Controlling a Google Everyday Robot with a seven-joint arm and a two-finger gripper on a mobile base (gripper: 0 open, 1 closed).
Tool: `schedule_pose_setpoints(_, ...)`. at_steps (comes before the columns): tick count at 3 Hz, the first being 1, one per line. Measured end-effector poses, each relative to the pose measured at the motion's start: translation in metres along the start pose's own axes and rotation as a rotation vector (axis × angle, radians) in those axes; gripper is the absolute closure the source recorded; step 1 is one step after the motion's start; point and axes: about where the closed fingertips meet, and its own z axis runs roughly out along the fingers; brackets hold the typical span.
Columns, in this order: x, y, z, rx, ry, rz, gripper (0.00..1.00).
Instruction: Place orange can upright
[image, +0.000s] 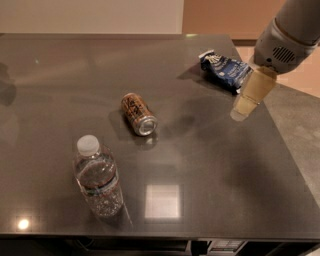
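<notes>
The orange can (138, 114) lies on its side on the dark grey worktop (210, 170), roughly in the middle. Its shiny silver end points toward the near edge and a little to the right, and its brown lettered side faces up. Nothing touches it.

Toward the near edge and to the left of the can, a clear water bottle (98, 180) with a white cap stands apart from it. Far to the right of the can and further back, a crumpled blue snack bag (226, 71) lies near the far right corner of the worktop.

The end effector (247, 96) hangs well to the right of the can, just on the near side of the bag, above the worktop's right part. It is a pale tan piece pointing downward under the grey arm (285, 37), which enters from the upper right. Whether it is wide or narrow cannot be told, and it holds nothing that can be seen.
</notes>
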Motion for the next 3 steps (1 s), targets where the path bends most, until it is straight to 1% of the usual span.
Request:
schedule_pose_setpoints(1,-0.031,-0.01,0.022,-0.009,-0.016,0.049,0.0)
schedule_pose_setpoints(2,-0.05,-0.016,0.036,-0.017,-0.023,0.079,0.0)
schedule_pose_setpoints(3,-0.079,-0.011,0.054,-0.028,0.004,0.107,0.0)
